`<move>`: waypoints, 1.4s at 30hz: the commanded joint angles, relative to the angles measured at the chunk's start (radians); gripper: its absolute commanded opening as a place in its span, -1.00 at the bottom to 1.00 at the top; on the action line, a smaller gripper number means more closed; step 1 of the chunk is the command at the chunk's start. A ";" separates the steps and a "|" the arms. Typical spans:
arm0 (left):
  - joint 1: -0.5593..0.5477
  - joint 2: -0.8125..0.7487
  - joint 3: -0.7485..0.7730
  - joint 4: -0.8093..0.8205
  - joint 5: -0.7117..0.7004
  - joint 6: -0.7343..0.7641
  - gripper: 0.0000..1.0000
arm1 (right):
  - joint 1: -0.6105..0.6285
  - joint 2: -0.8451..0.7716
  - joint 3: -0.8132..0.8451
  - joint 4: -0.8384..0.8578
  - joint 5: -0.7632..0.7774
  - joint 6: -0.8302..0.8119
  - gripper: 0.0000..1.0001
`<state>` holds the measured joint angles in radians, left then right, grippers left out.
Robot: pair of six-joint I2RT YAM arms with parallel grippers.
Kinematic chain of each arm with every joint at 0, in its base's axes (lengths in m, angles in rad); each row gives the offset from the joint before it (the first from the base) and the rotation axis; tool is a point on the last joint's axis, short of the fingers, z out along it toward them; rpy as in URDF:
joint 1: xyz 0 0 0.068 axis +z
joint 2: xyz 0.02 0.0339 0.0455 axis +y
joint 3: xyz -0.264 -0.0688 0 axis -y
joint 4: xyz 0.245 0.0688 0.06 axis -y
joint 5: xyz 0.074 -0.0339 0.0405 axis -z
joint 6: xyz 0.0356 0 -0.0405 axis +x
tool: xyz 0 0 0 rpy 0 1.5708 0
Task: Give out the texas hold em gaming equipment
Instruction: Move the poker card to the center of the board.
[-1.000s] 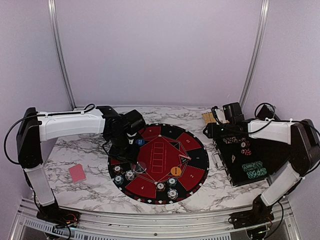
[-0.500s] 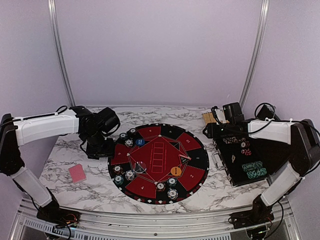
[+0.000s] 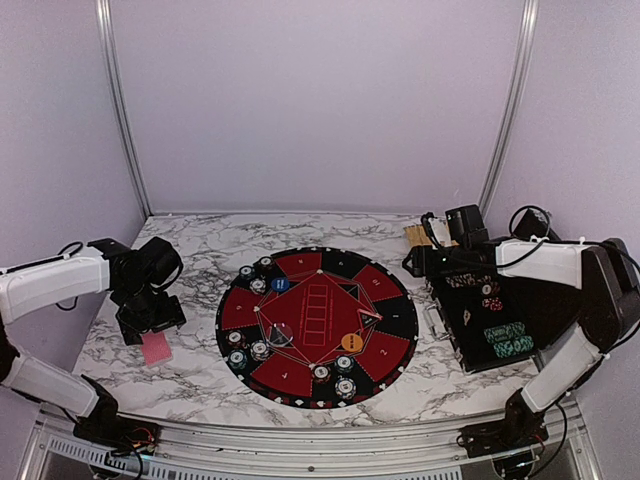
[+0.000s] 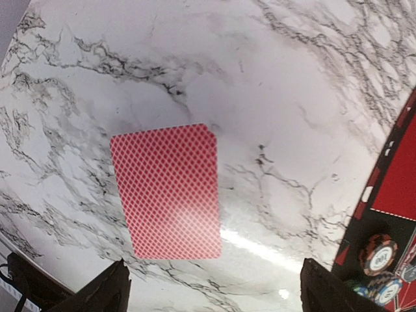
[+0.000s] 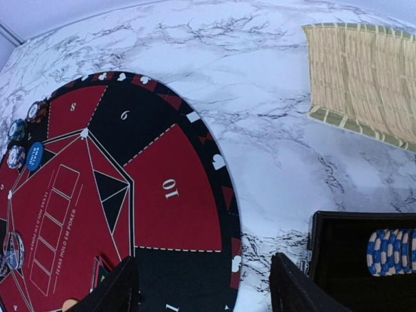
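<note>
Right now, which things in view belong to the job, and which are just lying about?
Job: playing card, chip stacks, blue button, orange button, cased chips.
Just there: round mat, black case, bamboo mat.

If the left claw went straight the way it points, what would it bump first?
Probably the red-backed playing card lying on the marble table. The left claw points down at it, open and empty, though how far above is hard to tell.

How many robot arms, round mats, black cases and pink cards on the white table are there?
Robot arms: 2 (left arm, right arm)
Round mat: 1
Black case: 1
Pink card: 1
Total: 5
</note>
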<state>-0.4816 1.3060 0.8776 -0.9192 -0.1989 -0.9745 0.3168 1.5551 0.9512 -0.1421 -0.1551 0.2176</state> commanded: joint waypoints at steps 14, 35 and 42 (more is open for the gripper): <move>0.212 0.037 -0.132 0.121 0.125 0.150 0.98 | 0.007 0.007 0.020 0.012 -0.009 -0.010 0.55; 0.264 0.183 -0.165 0.211 0.207 0.288 0.79 | 0.006 0.006 0.020 0.006 -0.002 -0.014 0.58; 0.259 0.206 -0.179 0.222 0.250 0.281 0.44 | 0.007 -0.001 0.020 0.006 -0.001 -0.014 0.57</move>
<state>-0.2203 1.4612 0.7311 -0.7288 -0.0097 -0.6956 0.3168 1.5551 0.9512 -0.1417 -0.1585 0.2096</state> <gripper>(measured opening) 0.752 0.785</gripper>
